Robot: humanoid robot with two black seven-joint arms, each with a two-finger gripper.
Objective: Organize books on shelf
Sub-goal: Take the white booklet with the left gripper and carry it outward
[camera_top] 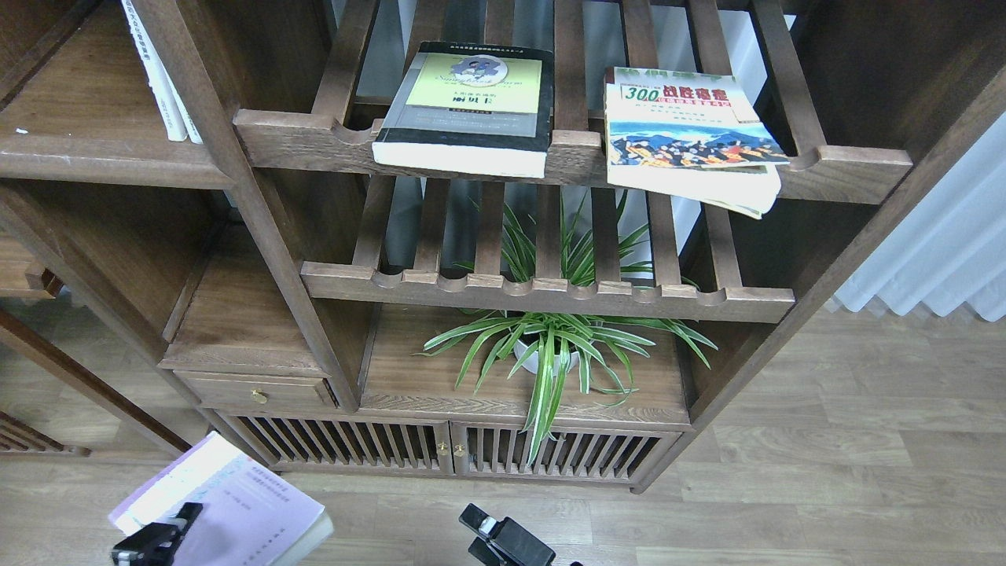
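At far left, the solid flat dark-brown wooden shelf (86, 145) carries only two thin white-spined books (161, 79), standing upright and leaning slightly; we judge that none of the three paperbacks has reached it, so the whole task remains. At lower left, our left gripper (157, 538) holds the pale lavender-white paperback (228, 507) with its jaws closed on the near corner; the book lies roughly flat above the floor, its long axis running from lower right to upper left, toward the shelving. Further right, the upper slatted rack (574, 153) bears the thick black-edged paperback with a yellow-green cover panel (468, 106), flat, cover up, long axis running front to back, its page edge facing us. At bottom centre, our right gripper (503, 538) holds nothing visible; we cannot tell how its jaws stand. At right, the colourful "300" paperback with red title (692, 134) lies flat on the same rack, overhanging the front rail, its near right corner drooping.
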